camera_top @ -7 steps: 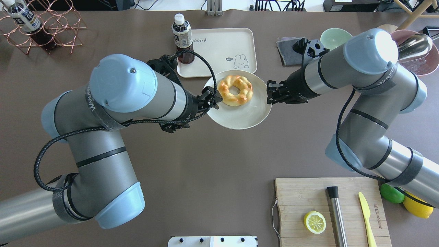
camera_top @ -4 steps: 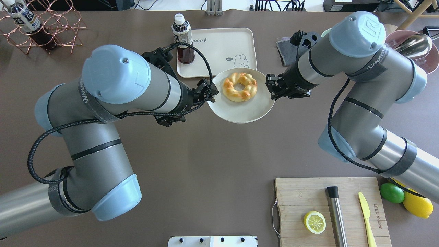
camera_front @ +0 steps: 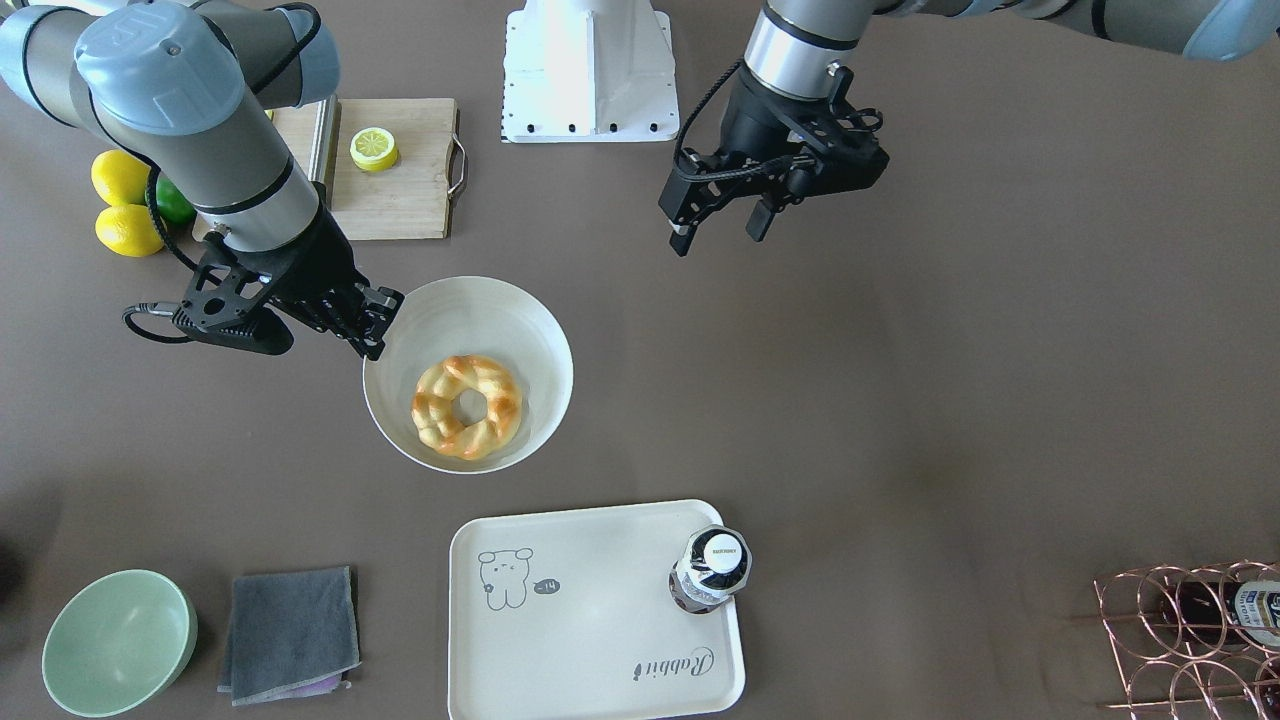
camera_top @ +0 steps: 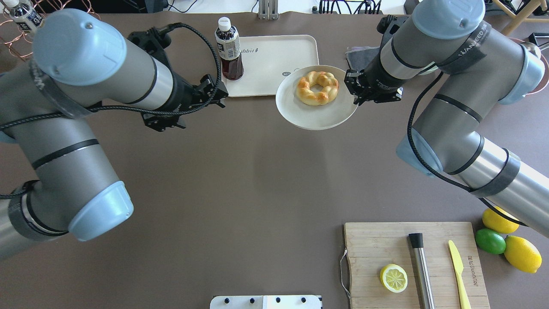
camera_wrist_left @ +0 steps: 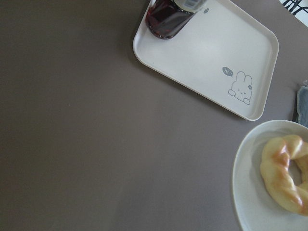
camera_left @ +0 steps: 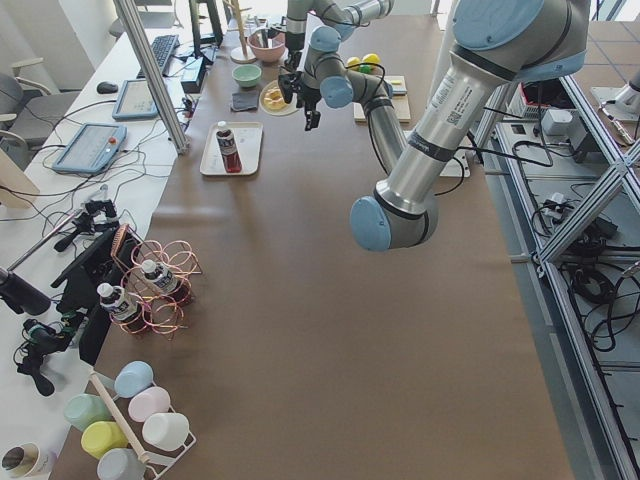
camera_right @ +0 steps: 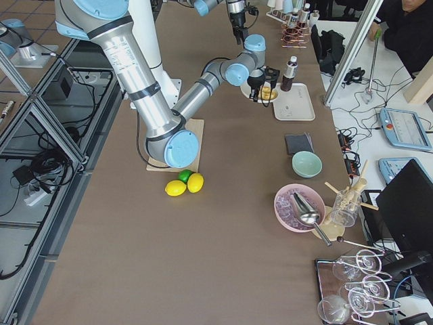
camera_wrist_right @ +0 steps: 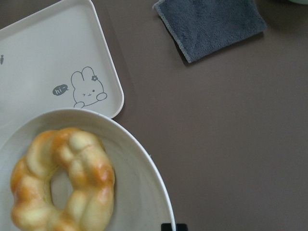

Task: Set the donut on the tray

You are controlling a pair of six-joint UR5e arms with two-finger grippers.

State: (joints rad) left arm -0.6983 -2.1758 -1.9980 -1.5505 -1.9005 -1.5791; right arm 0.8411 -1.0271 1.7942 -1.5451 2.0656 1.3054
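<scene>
The golden braided donut [camera_top: 317, 88] lies on a white plate [camera_top: 317, 119]. My right gripper [camera_top: 355, 91] is shut on the plate's right rim and holds it above the table, over the near right corner of the cream tray [camera_top: 274, 60]. The front view shows the same grip [camera_front: 375, 325] on the plate [camera_front: 480, 310], with the donut [camera_front: 467, 407] short of the tray [camera_front: 590, 640]. My left gripper [camera_front: 718, 232] is open and empty, well clear of the plate. The donut also shows in the right wrist view [camera_wrist_right: 62, 178].
A dark drink bottle [camera_top: 227, 45] stands on the tray's left end. A grey cloth [camera_front: 290, 635] and a green bowl [camera_front: 118, 640] lie right of the tray. A cutting board [camera_top: 429, 240] with a lemon half [camera_top: 393, 277] sits near the front right.
My left gripper has moved away from the plate's left rim and drawn back to the left. My right gripper has carried the plate and donut farther away and to the right, toward the tray.
</scene>
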